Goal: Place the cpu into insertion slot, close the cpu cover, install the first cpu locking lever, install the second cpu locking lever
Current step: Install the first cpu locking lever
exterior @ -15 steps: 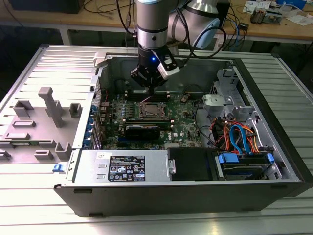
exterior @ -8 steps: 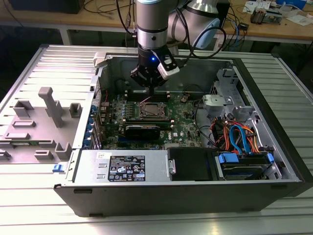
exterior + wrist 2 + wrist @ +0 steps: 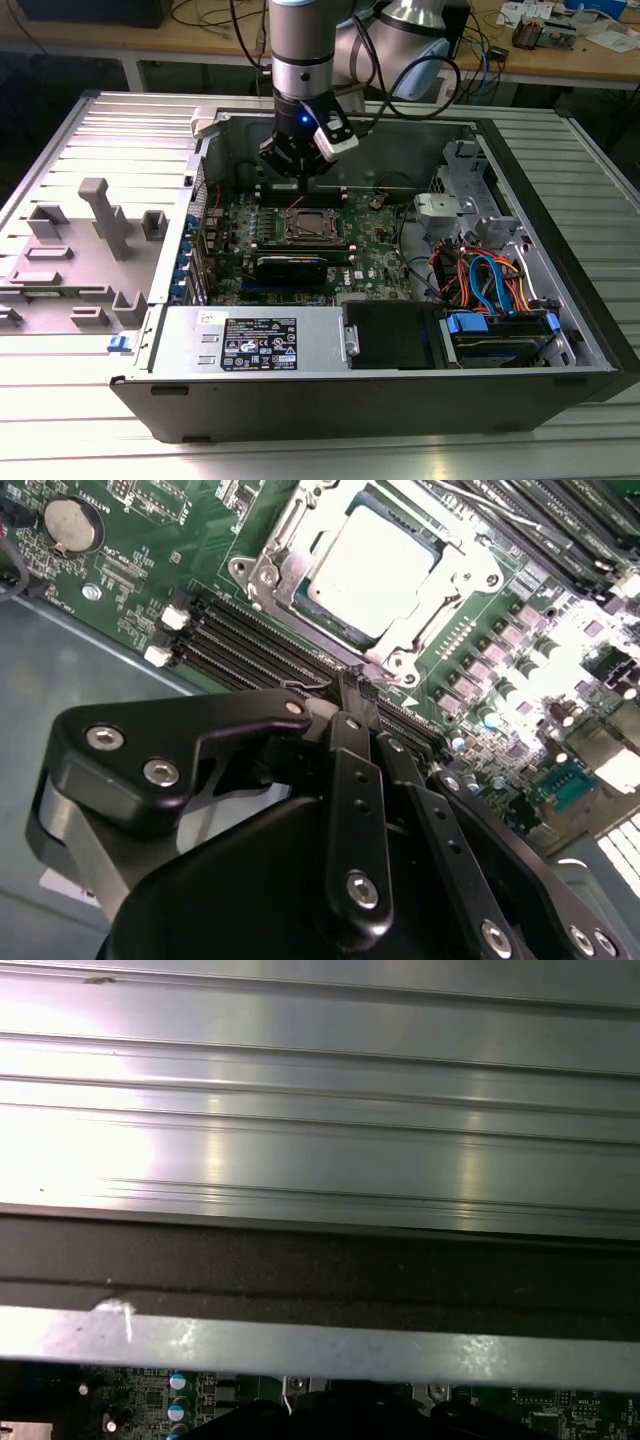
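Holding fingers (image 3: 350,735) closed just beside the cover (image 3: 468,577) on the cpu (image 3: 375,570); I am risking sideways drift gouging the memory slots (image 3: 245,642).

Silvery cpu (image 3: 385,568) flat within the cpu cover (image 3: 462,578) cut-out

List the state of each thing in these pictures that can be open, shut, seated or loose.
cpu cover: closed, lying flat.
cpu: seated, showing through the cover's cut-out.
hand: shut, tips close by the cover's edge.
computer case: open, side panel off.
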`<state>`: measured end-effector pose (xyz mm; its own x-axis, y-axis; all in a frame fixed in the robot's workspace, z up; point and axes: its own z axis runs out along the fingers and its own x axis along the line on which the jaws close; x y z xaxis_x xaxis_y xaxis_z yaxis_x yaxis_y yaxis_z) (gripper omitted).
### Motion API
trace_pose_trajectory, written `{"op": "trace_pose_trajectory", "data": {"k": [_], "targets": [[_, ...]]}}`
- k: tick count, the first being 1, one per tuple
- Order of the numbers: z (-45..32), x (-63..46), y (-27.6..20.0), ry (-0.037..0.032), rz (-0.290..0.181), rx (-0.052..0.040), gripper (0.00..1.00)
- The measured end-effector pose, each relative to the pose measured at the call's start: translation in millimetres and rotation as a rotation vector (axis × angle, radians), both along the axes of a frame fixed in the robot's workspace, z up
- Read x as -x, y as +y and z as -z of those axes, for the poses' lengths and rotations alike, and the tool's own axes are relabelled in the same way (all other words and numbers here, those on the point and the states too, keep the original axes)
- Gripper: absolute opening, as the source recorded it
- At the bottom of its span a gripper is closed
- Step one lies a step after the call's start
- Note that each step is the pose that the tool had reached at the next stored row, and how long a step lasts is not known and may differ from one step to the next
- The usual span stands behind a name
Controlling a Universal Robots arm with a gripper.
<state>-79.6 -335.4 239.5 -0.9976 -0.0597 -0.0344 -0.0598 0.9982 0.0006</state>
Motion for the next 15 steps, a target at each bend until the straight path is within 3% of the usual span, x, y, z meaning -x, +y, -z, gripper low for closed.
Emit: {"op": "trace_pose_trajectory", "data": {"k": [15], "targets": [[-2.0, 5.8, 0.0, -0.0003, 0.0, 0.0, 0.11]]}}
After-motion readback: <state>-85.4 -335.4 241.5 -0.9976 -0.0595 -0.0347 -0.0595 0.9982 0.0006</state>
